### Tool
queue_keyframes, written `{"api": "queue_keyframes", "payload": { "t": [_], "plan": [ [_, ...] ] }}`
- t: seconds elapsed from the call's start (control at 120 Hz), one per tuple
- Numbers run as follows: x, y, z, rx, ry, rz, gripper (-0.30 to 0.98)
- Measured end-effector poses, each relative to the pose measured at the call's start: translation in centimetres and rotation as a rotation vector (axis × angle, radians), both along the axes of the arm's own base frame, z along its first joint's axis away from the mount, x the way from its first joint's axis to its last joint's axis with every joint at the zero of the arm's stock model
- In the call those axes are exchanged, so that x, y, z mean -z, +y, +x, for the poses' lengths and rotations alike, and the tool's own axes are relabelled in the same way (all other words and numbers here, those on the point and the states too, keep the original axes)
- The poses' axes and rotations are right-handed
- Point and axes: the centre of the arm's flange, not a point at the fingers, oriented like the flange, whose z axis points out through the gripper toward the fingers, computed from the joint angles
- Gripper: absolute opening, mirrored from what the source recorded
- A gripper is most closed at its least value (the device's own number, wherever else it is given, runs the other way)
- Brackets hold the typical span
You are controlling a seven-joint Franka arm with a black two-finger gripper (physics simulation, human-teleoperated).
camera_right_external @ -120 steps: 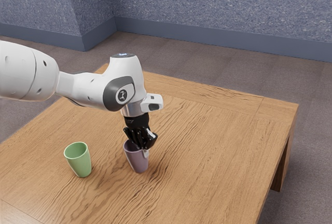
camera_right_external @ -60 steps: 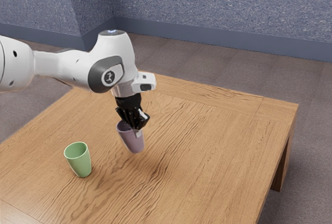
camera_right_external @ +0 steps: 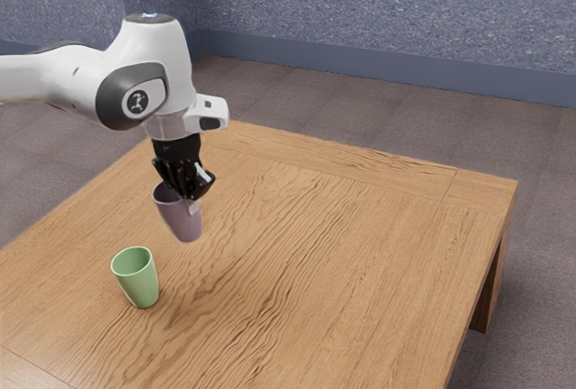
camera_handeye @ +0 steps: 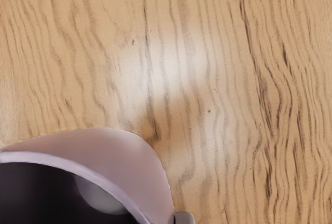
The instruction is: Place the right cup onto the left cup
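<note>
My claw (camera_right_external: 190, 200): clamped on the wall of the purple cup (camera_right_external: 183, 223), near the rim. One pale fingertip (camera_right_external: 193, 205) lies against the cup's outside.

Purple cup: held clear of the tabletop, mouth up, roughly upright. From my wrist, its pale rim curves close under the hand, outer wall smooth and mauve, interior very dark with a soft grey sheen. A small grey piece (camera_handeye: 184, 218) touches or nearly touches the outer wall there; cannot tell which.

Green cup (camera_right_external: 137, 283): standing on the table, upright, open end up. In the exterior view it sits lower and to the exterior view's left of the purple cup. The two are apart.

Table (camera_right_external: 360, 254): light brown wood, dark wavy grain. Seen from the wrist, a whitish patch of glare lies on the boards beyond the purple cup, with a darker smudge nearer its wall.

My arm (camera_right_external: 54, 76): white, dark ring at the joint, coming in from the exterior view's left, black mount above the fingers.

Farther out: grey-brown floor (camera_right_external: 405, 128), blue-grey speckled wall (camera_right_external: 378, 2), plain bluish baseboard (camera_right_external: 378, 66) along its foot.
</note>
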Motion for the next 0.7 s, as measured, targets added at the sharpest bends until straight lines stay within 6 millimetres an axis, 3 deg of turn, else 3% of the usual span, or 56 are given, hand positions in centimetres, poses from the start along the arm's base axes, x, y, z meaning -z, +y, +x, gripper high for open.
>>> {"api": "queue_keyframes", "payload": {
  "t": [0.333, 0.7],
  "plan": [
    [0.3, 4.1, -3.4, -0.104, 0.038, 0.014, -0.10],
    [1.6, 6.1, -4.0, -0.161, 0.060, 0.033, -0.10]
  ]
}}
